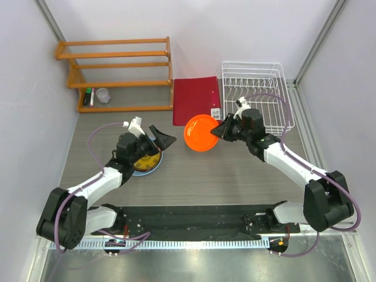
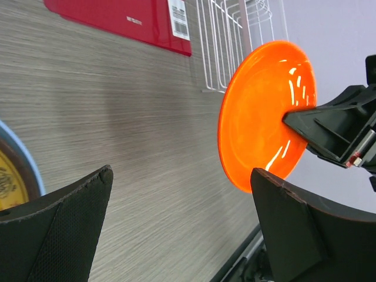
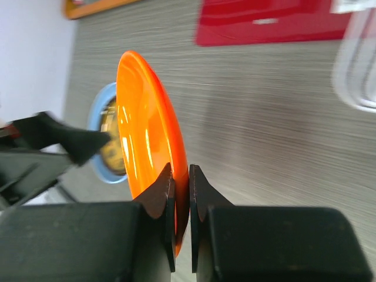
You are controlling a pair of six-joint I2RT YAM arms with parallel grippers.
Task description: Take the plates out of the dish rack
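Observation:
My right gripper is shut on the rim of the plain orange plate and holds it on edge above the table, left of the white wire dish rack. The right wrist view shows the fingers pinching the plate. My left gripper is open and empty, facing the orange plate across a short gap. Under the left arm, the yellow patterned plate lies on the light blue plate. No plate shows in the rack. The red floral plate is not in view.
A flat red folder lies behind the orange plate, against the rack's left side. An orange wooden shelf stands at the back left with a marker and a small cup on it. Walls close in both sides.

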